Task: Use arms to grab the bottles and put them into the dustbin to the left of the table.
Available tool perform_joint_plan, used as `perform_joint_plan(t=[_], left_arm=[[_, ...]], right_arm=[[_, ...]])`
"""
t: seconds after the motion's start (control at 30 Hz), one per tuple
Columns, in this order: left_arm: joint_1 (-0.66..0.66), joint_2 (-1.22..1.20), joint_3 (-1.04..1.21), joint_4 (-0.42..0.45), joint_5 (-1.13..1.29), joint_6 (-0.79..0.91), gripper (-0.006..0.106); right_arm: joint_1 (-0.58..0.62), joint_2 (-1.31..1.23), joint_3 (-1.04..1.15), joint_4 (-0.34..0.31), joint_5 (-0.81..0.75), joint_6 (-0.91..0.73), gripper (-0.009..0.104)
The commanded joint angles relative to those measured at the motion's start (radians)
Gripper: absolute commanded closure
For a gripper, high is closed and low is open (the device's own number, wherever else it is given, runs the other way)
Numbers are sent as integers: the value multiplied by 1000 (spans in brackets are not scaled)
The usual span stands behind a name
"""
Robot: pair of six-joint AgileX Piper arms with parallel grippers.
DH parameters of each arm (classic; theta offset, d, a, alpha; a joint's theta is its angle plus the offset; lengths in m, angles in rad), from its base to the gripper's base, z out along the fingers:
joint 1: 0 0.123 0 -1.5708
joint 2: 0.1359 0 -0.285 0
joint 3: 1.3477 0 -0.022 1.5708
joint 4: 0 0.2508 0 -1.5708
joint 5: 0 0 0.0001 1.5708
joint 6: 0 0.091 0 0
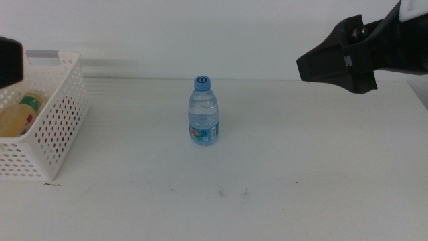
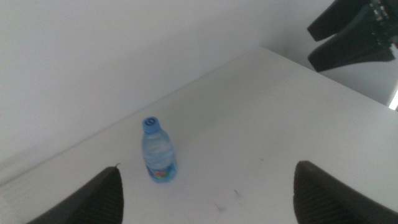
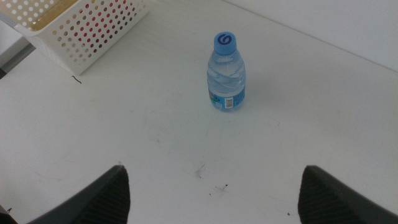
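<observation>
A small clear water bottle (image 1: 203,112) with a blue cap stands upright at the middle of the white table (image 1: 314,167). It also shows in the left wrist view (image 2: 158,151) and the right wrist view (image 3: 226,73). The white perforated dustbin (image 1: 50,130) sits at the table's left; a yellow juice bottle (image 1: 20,115) lies inside it. My right gripper (image 1: 314,65) hangs high at the right, well away from the water bottle, its jaws open and empty (image 3: 214,168). My left gripper (image 2: 208,167) is open and empty, held above the dustbin side.
A dark part of the left arm (image 1: 10,60) shows at the picture's left edge over the dustbin. The dustbin's corner (image 3: 87,28) appears in the right wrist view. The right arm's dark jaws (image 2: 351,34) show in the left wrist view. Small dark specks (image 1: 234,193) mark the front of the table.
</observation>
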Motion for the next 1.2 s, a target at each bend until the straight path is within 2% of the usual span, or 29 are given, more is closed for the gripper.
perform_joint_plan(t=[0.0, 0.33, 0.67, 1.0, 1.17], left_arm=[[-5, -3, -8, 22, -35, -5, 7], [-5, -3, -8, 35, -217, -5, 7], [-5, 7, 23, 56, -268, -5, 7], [-62, 18, 353, 31, -539, -5, 7], [-136, 18, 568, 27, -787, -19, 7]], right_arm=[[1, -4, -10, -6, -1, -11, 4], [1, -4, -10, -6, -1, -11, 4], [1, -4, -10, 0, -1, -11, 4], [1, -4, -10, 8, -1, -11, 4], [1, -4, -10, 8, -1, -11, 4]])
